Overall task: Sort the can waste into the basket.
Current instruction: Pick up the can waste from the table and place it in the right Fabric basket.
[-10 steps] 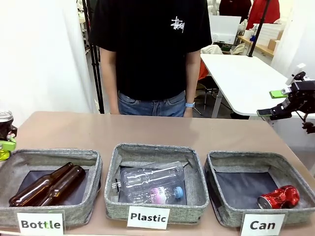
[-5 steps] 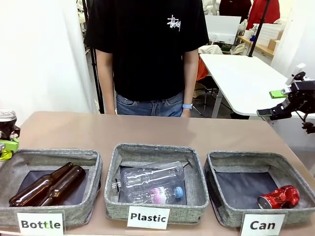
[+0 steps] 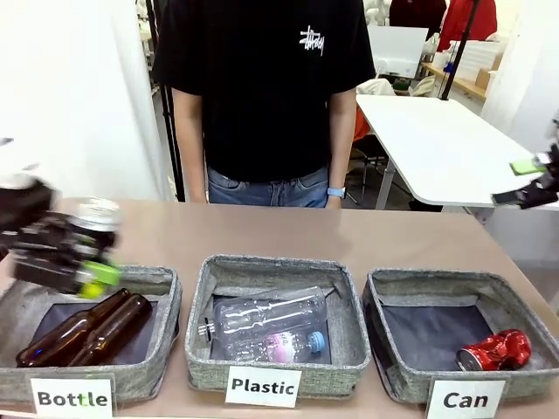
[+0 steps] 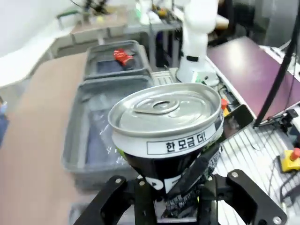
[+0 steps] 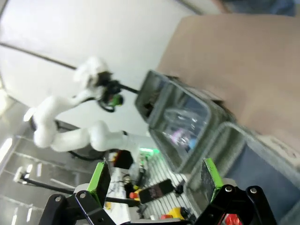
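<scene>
Because its wall is thin metal, already dented, the dark can clamped in my left gripper should be judged light, hollow and easily crushed further. Its silver top faces the wrist camera, a white band of print runs below the rim, and the black body narrows down between my fingers. I hold it low on the body, at the crumpled waist; that seems the soundest place, since the creases give the green pads something to bite, whereas the smooth painted wall above would likely slip. A firm but modest squeeze should do.

In the front view the can and my left gripper appear blurred, above the far rim of the bin labelled "Bottle", where two brown glass bottles lie. Beyond my left gripper, across the bin labelled "Plastic" with its clear plastic bottles, stands the basket labelled "Can"; the red can already rests in its near corner. In the left wrist view the same red can shows at the far end of the row.

My right gripper stands with its green-padded fingers apart and nothing between them, raised off the surface beside the basket. A person stands at the far edge.
</scene>
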`<state>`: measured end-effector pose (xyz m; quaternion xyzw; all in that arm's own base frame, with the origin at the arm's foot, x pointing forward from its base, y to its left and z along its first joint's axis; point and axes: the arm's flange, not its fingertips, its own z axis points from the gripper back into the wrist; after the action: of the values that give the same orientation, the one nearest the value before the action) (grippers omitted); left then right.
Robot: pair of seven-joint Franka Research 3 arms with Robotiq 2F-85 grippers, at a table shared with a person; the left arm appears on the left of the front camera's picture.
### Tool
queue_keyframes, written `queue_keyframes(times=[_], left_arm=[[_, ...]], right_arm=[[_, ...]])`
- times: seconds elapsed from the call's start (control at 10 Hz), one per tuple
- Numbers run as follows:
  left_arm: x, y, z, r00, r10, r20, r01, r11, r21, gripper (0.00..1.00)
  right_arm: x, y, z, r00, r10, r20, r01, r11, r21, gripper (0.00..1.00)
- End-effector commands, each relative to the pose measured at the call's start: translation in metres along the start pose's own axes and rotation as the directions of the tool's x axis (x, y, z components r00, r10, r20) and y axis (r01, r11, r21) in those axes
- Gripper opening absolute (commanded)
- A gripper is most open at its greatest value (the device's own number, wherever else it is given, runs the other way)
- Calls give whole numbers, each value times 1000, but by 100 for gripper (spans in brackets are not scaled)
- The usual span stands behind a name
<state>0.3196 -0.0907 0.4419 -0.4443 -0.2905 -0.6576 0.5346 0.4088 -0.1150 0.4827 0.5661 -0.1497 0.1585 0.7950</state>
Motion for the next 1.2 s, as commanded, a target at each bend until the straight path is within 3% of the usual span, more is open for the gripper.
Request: queue_keyframes(times=[0.0, 0.2, 0.4, 0.5, 0.6, 0.7, 0.8, 0.9, 1.0, 1.1], left_arm=[[85, 29, -87, 989, -71, -129, 68, 997, -23, 8], [170, 57, -180, 953, -182, -243, 170, 983, -73, 8], [224, 76, -277, 912, -267, -311, 253, 964, -86, 8], [237, 92, -320, 896, -286, -339, 280, 958, -70, 8], [247, 110, -357, 894, -282, -349, 271, 959, -82, 8], [248, 129, -386, 898, -266, -351, 247, 964, -99, 8], [245, 138, -415, 891, -249, -379, 235, 968, -83, 8], [246, 146, -437, 876, -256, -408, 261, 964, -45, 8], [245, 154, -454, 865, -253, -432, 269, 963, -25, 8], [242, 163, -470, 846, -240, -477, 273, 962, 1, 8]], right_arm=[[-44, 19, 41, 995, -95, 16, 96, 982, -162, 100], [-98, 30, 96, 989, -107, 98, 129, 960, -249, 100], [-151, 25, 144, 975, -115, 192, 174, 927, -331, 100], [-178, 19, 163, 972, -92, 214, 170, 908, -382, 100], [-212, 16, 169, 982, -8, 188, 89, 900, -427, 100], [-237, 12, 172, 989, 60, 133, 0, 910, -414, 100], [-263, 10, 175, 985, 78, 155, -4, 904, -429, 100], [-283, 9, 175, 977, 118, 180, -34, 910, -414, 100], [-297, 7, 173, 975, 170, 142, -103, 915, -389, 100], [-303, 0, 171, 981, 131, 143, -64, 914, -400, 100]])
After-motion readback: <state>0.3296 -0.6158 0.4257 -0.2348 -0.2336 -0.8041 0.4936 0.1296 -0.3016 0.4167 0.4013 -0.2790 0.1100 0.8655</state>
